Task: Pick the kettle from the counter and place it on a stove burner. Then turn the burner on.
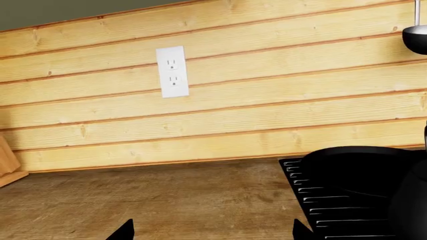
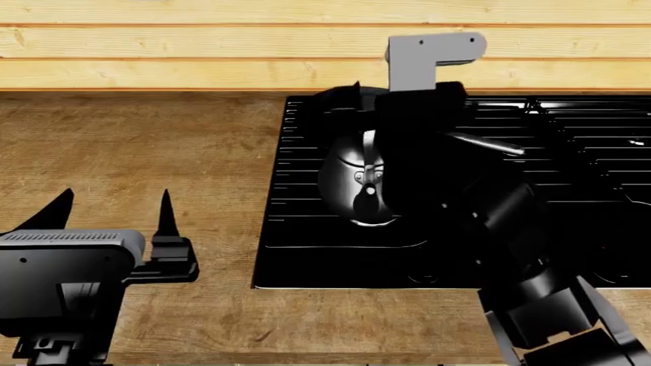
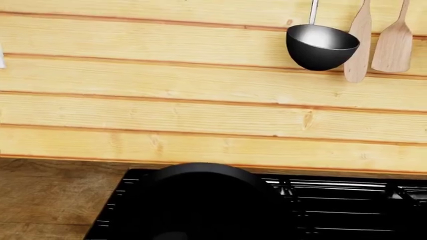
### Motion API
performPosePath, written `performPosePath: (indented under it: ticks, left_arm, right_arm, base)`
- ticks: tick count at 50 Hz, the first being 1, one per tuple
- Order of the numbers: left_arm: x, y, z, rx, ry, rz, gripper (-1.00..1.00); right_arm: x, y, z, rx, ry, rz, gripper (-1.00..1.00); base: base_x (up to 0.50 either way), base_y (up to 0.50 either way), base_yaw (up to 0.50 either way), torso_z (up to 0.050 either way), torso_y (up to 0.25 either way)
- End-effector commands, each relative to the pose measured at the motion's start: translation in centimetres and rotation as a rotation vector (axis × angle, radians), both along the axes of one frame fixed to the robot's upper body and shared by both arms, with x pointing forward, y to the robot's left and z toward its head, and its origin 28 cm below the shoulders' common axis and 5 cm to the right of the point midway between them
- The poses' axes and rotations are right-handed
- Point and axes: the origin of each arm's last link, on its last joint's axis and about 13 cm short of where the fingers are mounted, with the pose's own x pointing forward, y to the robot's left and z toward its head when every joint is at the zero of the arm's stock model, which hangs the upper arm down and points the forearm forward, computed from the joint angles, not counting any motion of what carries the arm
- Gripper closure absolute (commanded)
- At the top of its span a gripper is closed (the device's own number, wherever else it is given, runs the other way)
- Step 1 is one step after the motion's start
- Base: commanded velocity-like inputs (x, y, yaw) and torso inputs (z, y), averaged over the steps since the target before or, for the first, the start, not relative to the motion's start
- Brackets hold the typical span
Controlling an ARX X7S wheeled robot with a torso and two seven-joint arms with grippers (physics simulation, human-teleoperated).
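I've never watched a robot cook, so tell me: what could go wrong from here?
1. The right arm hides part of the kettle in the head view, so I can't tell whether it sits flat on the cooktop grates; let go askew, it might tip.
2. A frying pan sits close behind; pulling away carelessly could bump it.

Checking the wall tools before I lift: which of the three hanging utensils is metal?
The ladle, the one nearest the outlet side: dark, shiny round bowl on a thin metal rod. The two spatulas beside it are flat pale wood.
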Motion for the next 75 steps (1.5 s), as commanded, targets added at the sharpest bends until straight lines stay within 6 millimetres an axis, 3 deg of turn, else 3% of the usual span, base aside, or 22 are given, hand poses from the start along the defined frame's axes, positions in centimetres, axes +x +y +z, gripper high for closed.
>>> performPosePath:
  ticks: [1,11,25,42,48,65,75]
  left_arm:
    - [0.0,0.0,0.0,-0.003,-0.001,0.0,-1.0]
    - [0.0,-0.1,0.2,-0.002,-0.006,-0.002,-1.0]
    - [0.0,-0.3,0.5,0.008,-0.01,-0.008,-1.0]
    - [0.1,-0.4,0.6,0.009,-0.012,-0.013,-1.0]
    - [0.1,-0.5,0.8,0.01,-0.015,-0.015,-1.0]
    - [0.1,-0.6,1.1,0.017,-0.014,-0.016,-1.0]
    - [0.1,-0.6,1.0,0.017,-0.012,-0.015,-1.0]
  right_arm:
    - [-0.9,-0.2,0.9,0.005,-0.029,0.001,-1.0]
    - [-3.5,-1.3,2.7,0.022,-0.071,0.037,-1.0]
    - [-9.7,-4.7,1.3,-0.063,-0.071,0.019,-1.0]
    - [-15.6,-8.2,0.5,-0.109,0.177,-0.043,-1.0]
    - [-16.4,-9.1,-0.1,-0.081,0.206,-0.045,-1.0]
    - [-16.5,-10.3,-4.7,-0.038,0.383,-0.035,-1.0]
    - [-16.6,-10.2,-5.3,-0.051,0.407,0.006,-1.0]
  base:
    - [0.0,0.0,0.0,0.0,0.0]
    - [0.0,0.0,0.0,0.0,0.0]
    - [0.0,0.0,0.0,0.0,0.0]
    - [0.0,0.0,0.0,0.0,0.0]
    - [0.0,0.0,0.0,0.0,0.0]
    - [0.0,0.0,0.0,0.0,0.0]
    - [0.0,0.0,0.0,0.0,0.0]
